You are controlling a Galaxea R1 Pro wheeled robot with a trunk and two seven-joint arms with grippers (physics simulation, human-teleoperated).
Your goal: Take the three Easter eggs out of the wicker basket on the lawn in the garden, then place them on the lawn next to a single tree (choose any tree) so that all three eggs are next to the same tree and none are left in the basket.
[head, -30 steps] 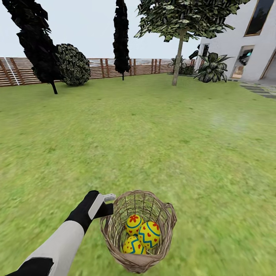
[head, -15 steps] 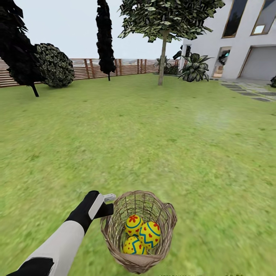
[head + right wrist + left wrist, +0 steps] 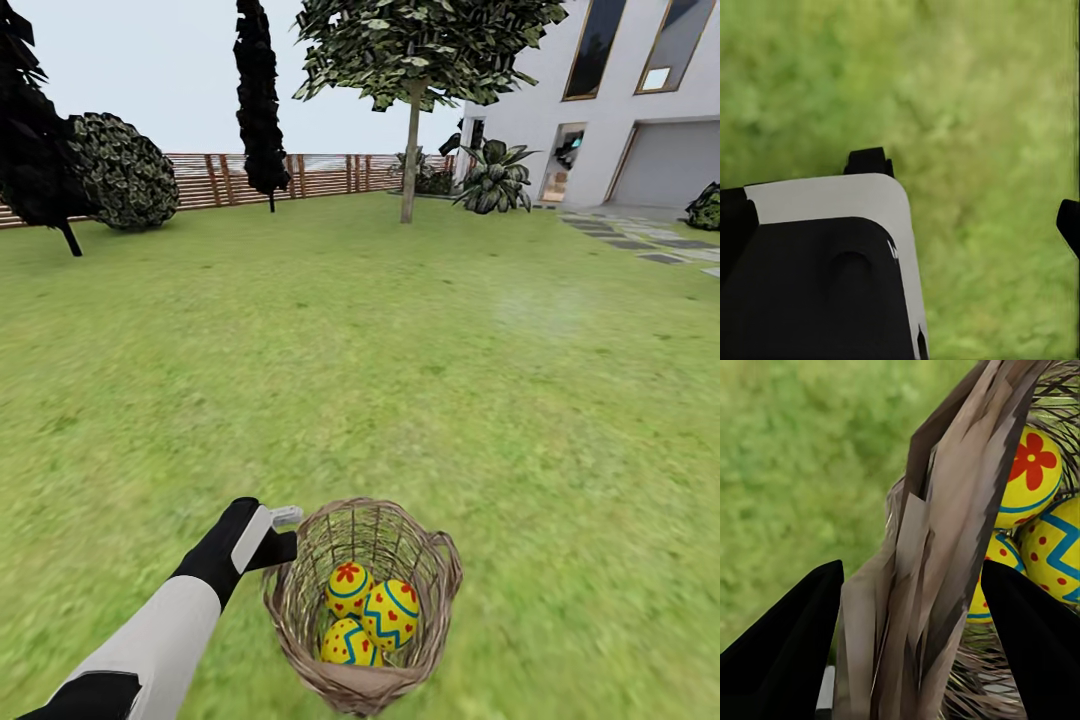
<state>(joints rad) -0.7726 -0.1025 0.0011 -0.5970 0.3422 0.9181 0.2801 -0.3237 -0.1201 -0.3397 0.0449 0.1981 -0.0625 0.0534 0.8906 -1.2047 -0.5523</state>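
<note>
Head view: left gripper [image 3: 281, 532] clamped on the braided rim of the wicker basket [image 3: 300, 610], at the rim's far-left edge, basket carried low in the foreground above the lawn [image 3: 400, 380]. Inside, three Easter eggs [image 3: 368, 613] bunched together and touching: one with a red flower uppermost, two with blue zigzags beside and below it. Far across the grass, the tree [image 3: 409, 160] with the pale trunk and green crown, standing just before the wooden fence [image 3: 320, 175]. Left of it a narrow dark columnar tree [image 3: 258, 100], further left a round bush [image 3: 125, 175]. White house [image 3: 620, 110] at the right, with stepping stones [image 3: 640, 245] leading from it. Against the earlier head pictures, whole backdrop slid leftward, more of the house now showing and the pale-trunked tree nearer the middle: a turn of the camera, not of the things. Arm, basket and eggs placed the same within the picture.

Left wrist view: two black fingers [image 3: 787, 652] either side of the thick woven rim [image 3: 937, 555], closed narrowly on it. Eggs [image 3: 1031, 480] just beyond the rim, inside the basket, grass blurred behind.

Right wrist view: blurred green lawn [image 3: 982, 112] beneath, a grey and black part of the robot's body [image 3: 817, 270] in front. One dark fingertip [image 3: 1069, 223] at the picture's edge; cannot tell whether the right gripper stands wide or narrow.
</note>
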